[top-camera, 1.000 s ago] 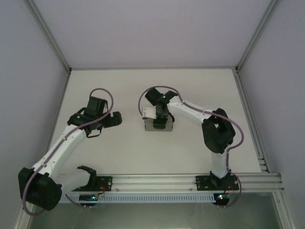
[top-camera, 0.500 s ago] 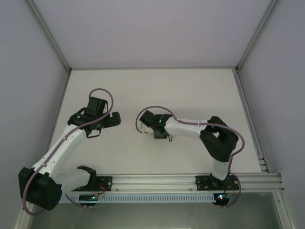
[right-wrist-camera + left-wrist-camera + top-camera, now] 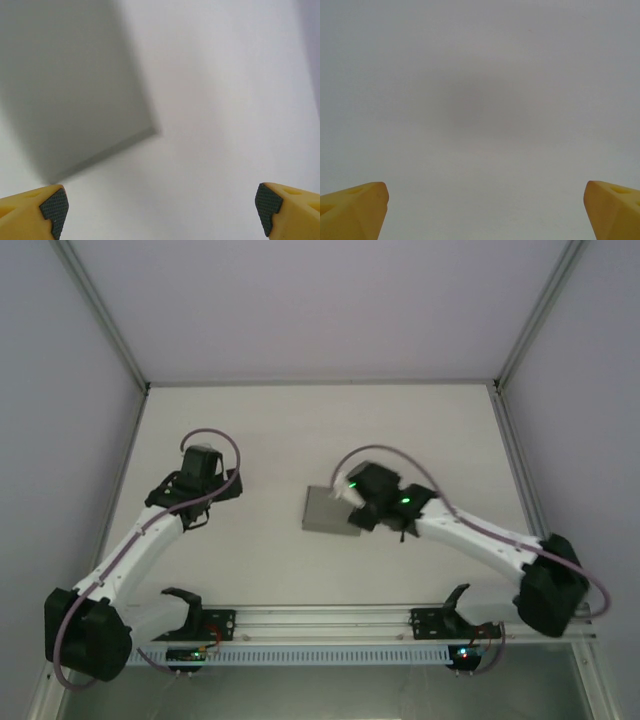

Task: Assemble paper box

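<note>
The paper box (image 3: 327, 509), a small shallow grey one, lies flat on the white table near the middle. My right gripper (image 3: 358, 502) hovers at the box's right edge. In the right wrist view the box (image 3: 75, 90) sits at the upper left, and the gripper (image 3: 161, 200) stands open, with bare table between its yellow fingertips (image 3: 52, 205). My left gripper (image 3: 200, 495) is well to the left of the box, above bare table. In the left wrist view it (image 3: 485, 192) is open, with nothing between its fingers (image 3: 362, 205).
The white table (image 3: 300, 430) is walled in by pale panels on the left, back and right. An aluminium rail (image 3: 330, 620) carrying the arm bases runs along the near edge. The right arm's elbow (image 3: 550, 585) reaches toward the right wall.
The right gripper opened and let go of the box, which now lies flat. The right arm swung out to the right and rose. The left gripper turned slightly.
</note>
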`<action>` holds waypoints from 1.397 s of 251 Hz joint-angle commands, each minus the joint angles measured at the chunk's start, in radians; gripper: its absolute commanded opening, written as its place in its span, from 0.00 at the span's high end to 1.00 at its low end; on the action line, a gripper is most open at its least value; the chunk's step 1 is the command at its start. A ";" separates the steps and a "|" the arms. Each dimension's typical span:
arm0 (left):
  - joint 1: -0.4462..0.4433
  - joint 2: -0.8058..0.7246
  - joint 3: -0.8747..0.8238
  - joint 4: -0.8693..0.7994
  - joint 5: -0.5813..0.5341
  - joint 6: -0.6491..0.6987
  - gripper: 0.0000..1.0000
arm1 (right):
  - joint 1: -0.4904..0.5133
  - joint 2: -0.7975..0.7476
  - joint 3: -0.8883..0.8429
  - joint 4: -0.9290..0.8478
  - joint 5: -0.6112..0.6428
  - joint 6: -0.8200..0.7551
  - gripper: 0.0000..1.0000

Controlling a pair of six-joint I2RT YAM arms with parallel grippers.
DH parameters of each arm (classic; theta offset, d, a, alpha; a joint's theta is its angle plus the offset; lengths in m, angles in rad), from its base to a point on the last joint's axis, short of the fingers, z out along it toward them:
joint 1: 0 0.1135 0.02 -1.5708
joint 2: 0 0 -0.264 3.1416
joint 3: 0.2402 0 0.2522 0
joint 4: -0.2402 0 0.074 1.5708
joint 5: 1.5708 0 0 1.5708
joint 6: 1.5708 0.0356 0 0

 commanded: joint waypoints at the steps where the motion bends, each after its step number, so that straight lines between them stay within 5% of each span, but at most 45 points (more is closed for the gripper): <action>1: 0.079 -0.049 -0.111 0.325 -0.126 0.119 0.00 | -0.246 -0.138 -0.150 0.264 -0.059 0.249 0.01; 32: 0.144 -0.067 -0.342 0.804 -0.104 0.252 0.00 | -0.516 -0.264 -0.352 0.516 -0.208 0.376 0.01; 59: 0.177 0.000 -0.471 1.114 -0.044 0.377 0.00 | -0.635 -0.258 -0.505 0.770 -0.304 0.377 0.01; 111: 0.256 0.206 -0.556 1.401 0.072 0.318 0.00 | -0.711 -0.083 -0.653 1.126 -0.385 0.397 0.01; 135: 0.276 0.214 -0.521 1.345 0.153 0.366 0.01 | -0.740 0.076 -0.698 1.411 -0.398 0.429 0.01; 169: 0.326 0.453 -0.580 1.704 0.209 0.352 0.01 | -0.769 0.355 -0.613 1.586 -0.415 0.486 0.01; 177: 0.336 0.524 -0.578 1.817 0.195 0.354 0.01 | -0.776 0.311 -0.581 1.465 -0.432 0.486 0.01; 189: 0.346 0.446 -0.552 1.634 0.233 0.335 0.01 | -0.797 0.272 -0.509 1.259 -0.452 0.437 0.01; 196: 0.349 0.404 -0.512 1.495 0.243 0.330 0.01 | -0.792 0.297 -0.501 1.280 -0.430 0.455 0.01; 231: 0.332 0.450 -0.406 1.356 0.275 0.370 0.00 | -0.763 0.308 -0.524 1.332 -0.395 0.463 0.01; 246: 0.333 0.477 -0.429 1.452 0.273 0.374 0.01 | -0.761 0.309 -0.521 1.325 -0.380 0.463 0.01; 350: 0.334 0.461 -0.418 1.402 0.273 0.371 0.00 | -0.760 0.309 -0.520 1.327 -0.382 0.463 0.01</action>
